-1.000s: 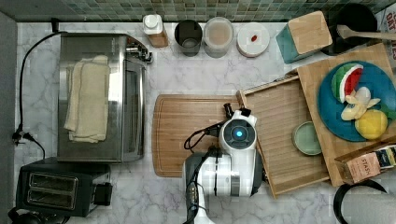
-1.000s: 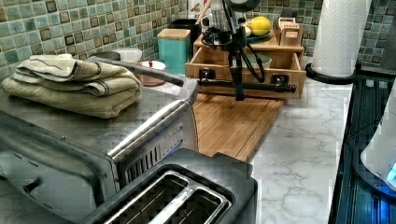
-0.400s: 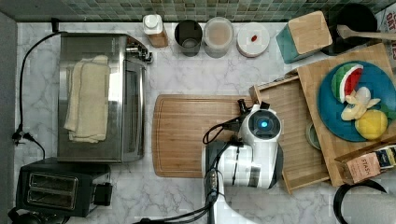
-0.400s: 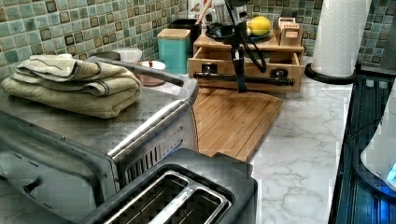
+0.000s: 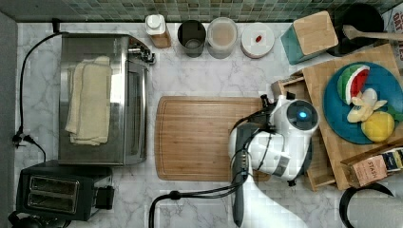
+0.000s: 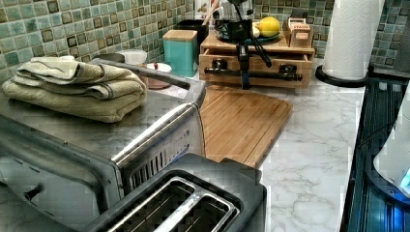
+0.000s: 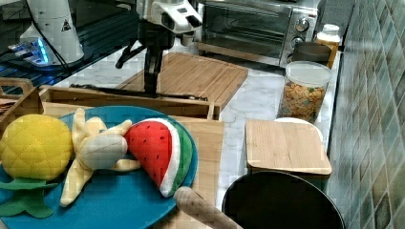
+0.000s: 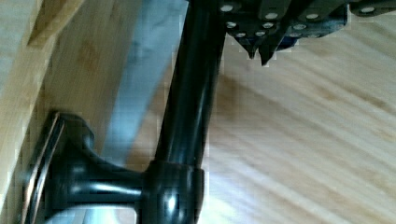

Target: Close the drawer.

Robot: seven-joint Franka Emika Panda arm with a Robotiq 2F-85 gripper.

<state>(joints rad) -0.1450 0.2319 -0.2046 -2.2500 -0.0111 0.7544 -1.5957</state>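
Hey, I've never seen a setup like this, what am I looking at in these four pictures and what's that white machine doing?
The white machine is a robot arm on a kitchen counter. One picture looks straight down, two look from the sides, and one comes from a camera on the arm's wrist.

The arm's hand is at the black bar handle of a wooden drawer, which looks almost shut. In the wrist view the fingers sit right beside that handle. They are almost shut.

On the counter lie a cutting board, a toaster oven with a folded towel on top, a black toaster, some jars, and a teal box. On top of the drawer unit a blue plate holds toy fruit.
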